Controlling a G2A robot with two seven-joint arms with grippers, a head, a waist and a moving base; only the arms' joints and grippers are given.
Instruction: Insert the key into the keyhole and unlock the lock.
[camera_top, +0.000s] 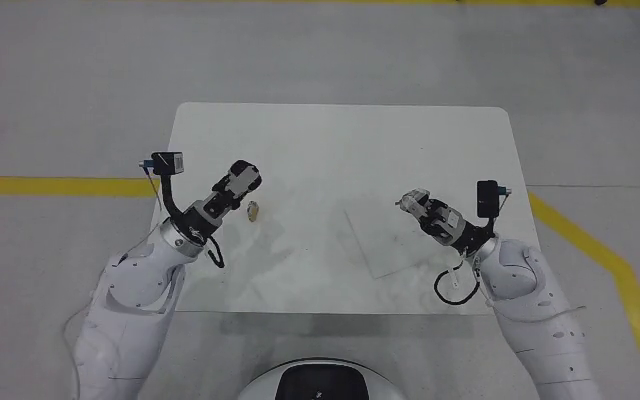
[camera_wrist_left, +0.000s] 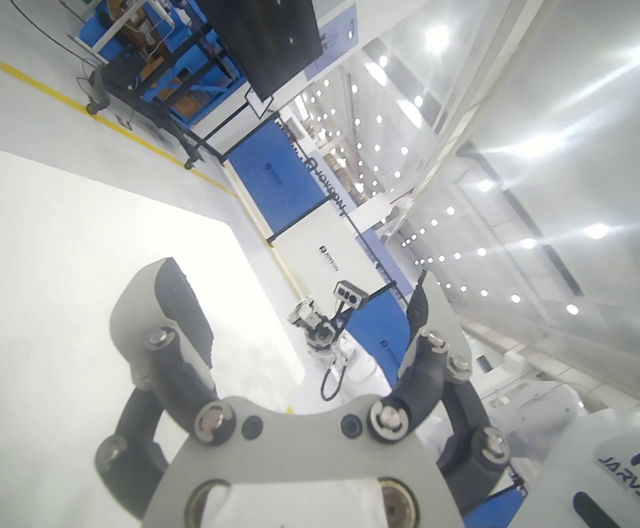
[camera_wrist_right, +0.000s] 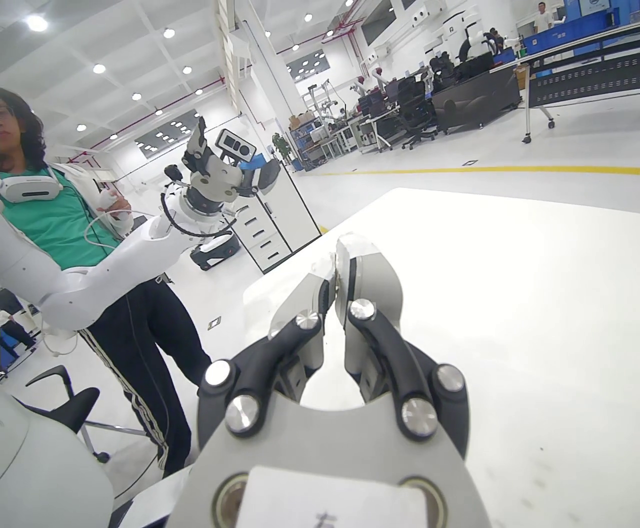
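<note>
Closely pressed, the fingers (camera_wrist_right: 370, 275) of the right gripper (camera_wrist_right: 336, 267) leave only a thin slit between their pads. We see a small pale sliver pinched at the tips, which we take for the key (camera_wrist_right: 326, 265). The pads hide most of it, so we cannot tell its shape. The left gripper (camera_wrist_left: 295, 272) stands wide open and empty, its two dark-padded fingers (camera_wrist_left: 175, 295) far apart.

The lock (camera_top: 254, 211) is a small tan piece lying on the white table (camera_top: 340, 140), left of the middle of the top view and just beside the left gripper. It is too small for us to make out a keyhole or shackle. The right gripper sits right of the middle of that frame, well apart from the lock. It is up and to the right of the corner where two faint lines meet on the tabletop.

The top view gives us the lock and both arms together. The right wrist view gives us the closed pads and the sliver up close. At its upper left it also shows the left gripper farther off, with its tips pointing upward in the frame. The left wrist view gives us the spread fingers. Between them, low and right of centre, the right gripper appears small beside the far table edge.
</note>
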